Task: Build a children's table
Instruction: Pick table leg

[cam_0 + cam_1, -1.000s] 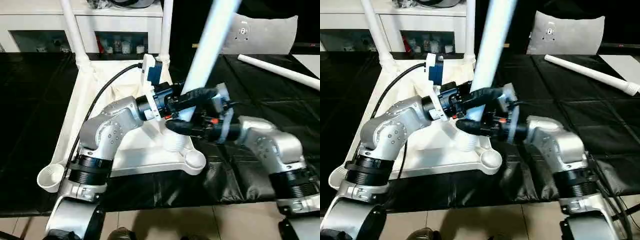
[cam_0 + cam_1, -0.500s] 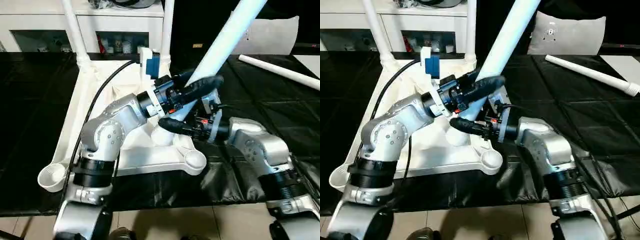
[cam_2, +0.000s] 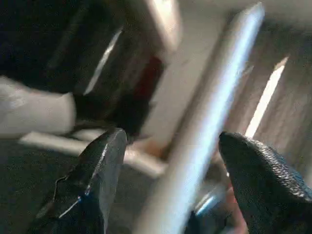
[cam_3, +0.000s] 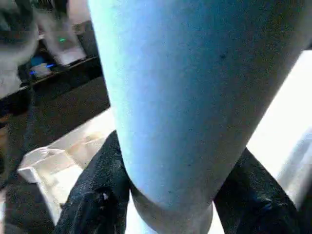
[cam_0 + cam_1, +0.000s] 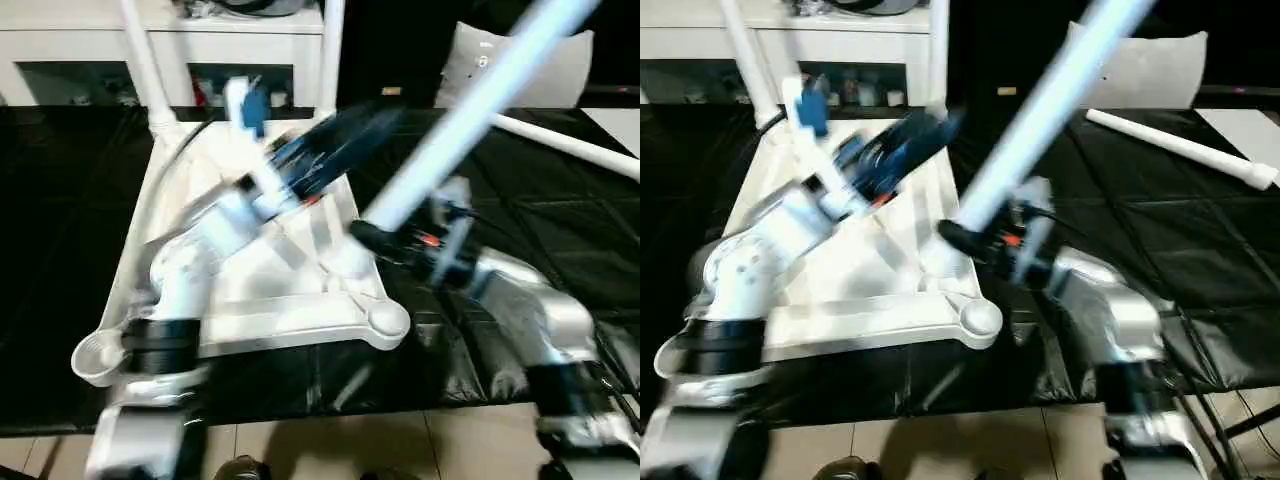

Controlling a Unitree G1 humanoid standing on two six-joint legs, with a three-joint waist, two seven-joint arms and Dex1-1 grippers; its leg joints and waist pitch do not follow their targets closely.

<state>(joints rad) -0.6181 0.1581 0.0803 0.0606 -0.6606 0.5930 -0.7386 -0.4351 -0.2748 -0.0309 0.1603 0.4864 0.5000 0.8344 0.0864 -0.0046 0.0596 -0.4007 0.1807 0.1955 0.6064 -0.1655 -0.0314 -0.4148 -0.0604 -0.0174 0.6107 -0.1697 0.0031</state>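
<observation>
White leg (image 5: 470,110) clamped by right end effector (image 4: 170,195), left end effector (image 3: 165,180) spread (empty), no legible writing

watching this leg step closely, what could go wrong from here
1. The leg leans steeply away from its near right corner socket, so it may seat crooked or jam.
2. The right gripper alone clamps the leg low down; the left gripper is open and clear of the leg, so the long upper end could swing.
3. A tipping leg could lever the upturned tabletop, which lies on slick black sheeting.
</observation>
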